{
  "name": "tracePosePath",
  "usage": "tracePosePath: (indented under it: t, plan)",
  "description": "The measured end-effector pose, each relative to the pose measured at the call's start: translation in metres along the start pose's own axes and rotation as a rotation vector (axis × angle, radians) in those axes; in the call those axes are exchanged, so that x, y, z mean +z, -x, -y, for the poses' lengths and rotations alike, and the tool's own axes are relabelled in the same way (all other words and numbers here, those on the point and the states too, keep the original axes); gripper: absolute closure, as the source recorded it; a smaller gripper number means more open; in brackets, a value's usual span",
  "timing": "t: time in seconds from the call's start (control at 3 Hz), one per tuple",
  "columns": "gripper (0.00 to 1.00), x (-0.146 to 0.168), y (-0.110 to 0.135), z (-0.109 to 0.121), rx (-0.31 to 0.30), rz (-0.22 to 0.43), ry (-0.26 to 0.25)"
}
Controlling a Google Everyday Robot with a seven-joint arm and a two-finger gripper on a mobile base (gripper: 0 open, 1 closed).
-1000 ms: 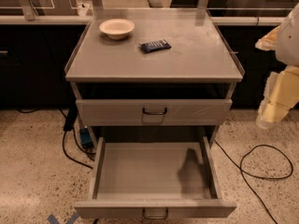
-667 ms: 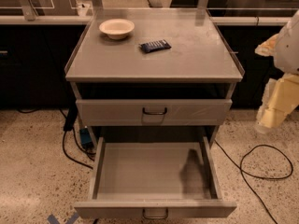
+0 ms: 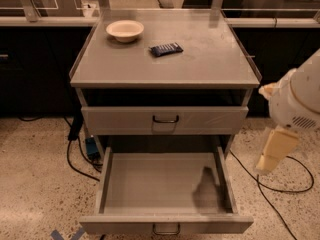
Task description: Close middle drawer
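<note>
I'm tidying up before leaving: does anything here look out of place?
Yes: the middle drawer is pulled far out and empty, while the top drawer above it is pushed in. The end effector hangs at the frame's right, beside the cabinet, touching nothing.

middle drawer [image 3: 155, 184]: matt grey metal | end effector [image 3: 274, 151], right of cabinet [image 3: 165, 64]: smooth cream plastic | floor [image 3: 40, 184]: speckled stone
</note>
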State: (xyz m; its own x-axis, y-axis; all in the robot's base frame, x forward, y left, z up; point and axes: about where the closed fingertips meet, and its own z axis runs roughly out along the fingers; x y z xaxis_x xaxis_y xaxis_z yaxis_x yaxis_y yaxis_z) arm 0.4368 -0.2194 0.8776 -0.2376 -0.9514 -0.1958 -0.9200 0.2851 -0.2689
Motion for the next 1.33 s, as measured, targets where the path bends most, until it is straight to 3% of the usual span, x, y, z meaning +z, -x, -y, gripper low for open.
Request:
tracePosePath:
  t: [0.33,0.67,1.0,1.33]
  plan:
    - [0.00,0.040,-0.003,-0.015,-0.001,-0.008,0.017]
    - [0.00,0.040,-0.003,-0.015,-0.001,-0.008,0.017]
    - [0.00,0.069,0.002,-0.038,-0.001,0.013,0.063]
    - [0.00,0.127,0.014,-0.076,0.010,0.055,0.129]
